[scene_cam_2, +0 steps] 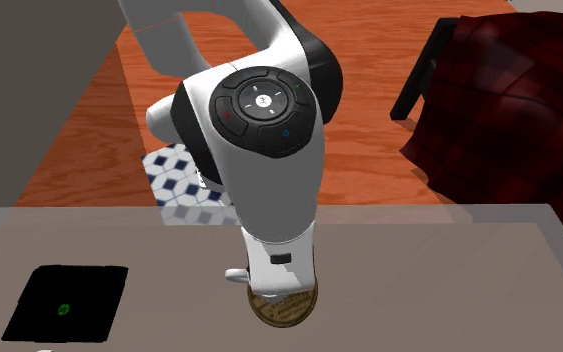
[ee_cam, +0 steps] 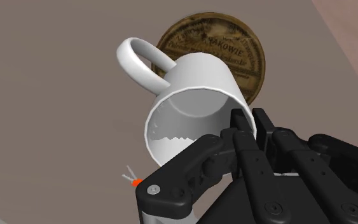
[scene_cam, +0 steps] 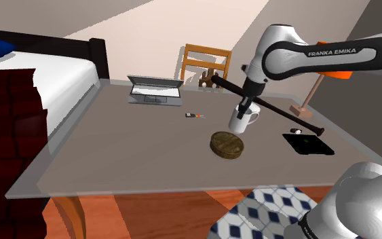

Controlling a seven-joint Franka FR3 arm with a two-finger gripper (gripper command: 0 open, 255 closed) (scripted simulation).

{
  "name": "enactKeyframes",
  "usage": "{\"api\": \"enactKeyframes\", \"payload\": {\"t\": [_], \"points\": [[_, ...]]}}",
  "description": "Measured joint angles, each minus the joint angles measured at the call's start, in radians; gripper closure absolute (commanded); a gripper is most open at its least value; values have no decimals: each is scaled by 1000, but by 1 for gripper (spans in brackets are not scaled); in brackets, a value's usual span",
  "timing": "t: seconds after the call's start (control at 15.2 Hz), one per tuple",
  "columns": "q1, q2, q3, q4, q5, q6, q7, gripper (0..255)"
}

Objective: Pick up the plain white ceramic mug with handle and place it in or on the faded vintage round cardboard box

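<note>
Care now: your black two-finger gripper (ee_cam: 233, 130) pinches the rim of the plain white mug with a handle (ee_cam: 199, 76) (it looks tilted), just beside the faded brown round box (ee_cam: 238, 38). Let go too early and the mug could hit the box's edge and tip off.

The mug (ee_cam: 196, 89) is plain white, smooth and faintly shiny, like glazed ceramic. The round box (ee_cam: 225, 41) has a faded brown lid with worn printed lettering, matt like old cardboard. The end effector (ee_cam: 225, 137) is black and matt, hard like plastic, with small bright screw heads. The arm (scene_cam_2: 269, 190) wears a smooth white shell with a soft sheen and dark, glossier joint caps. The counter (scene_cam: 135, 149) is flat matt grey. The chair (scene_cam: 206, 49) is light wood, the floor (scene_cam_2: 369, 100) reddish wooden boards, and the blanket (scene_cam_2: 509, 100) dark red checked cloth.
</note>
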Motion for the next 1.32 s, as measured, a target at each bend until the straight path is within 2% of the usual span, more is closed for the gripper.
{"api": "enactKeyframes", "payload": {"t": [0.79,1.25,1.32], "points": [[0,49,-4,-124,1,173,-3,255],[1,56,-4,-135,1,192,-3,255],[0,56,-4,-135,1,192,-3,0]]}}
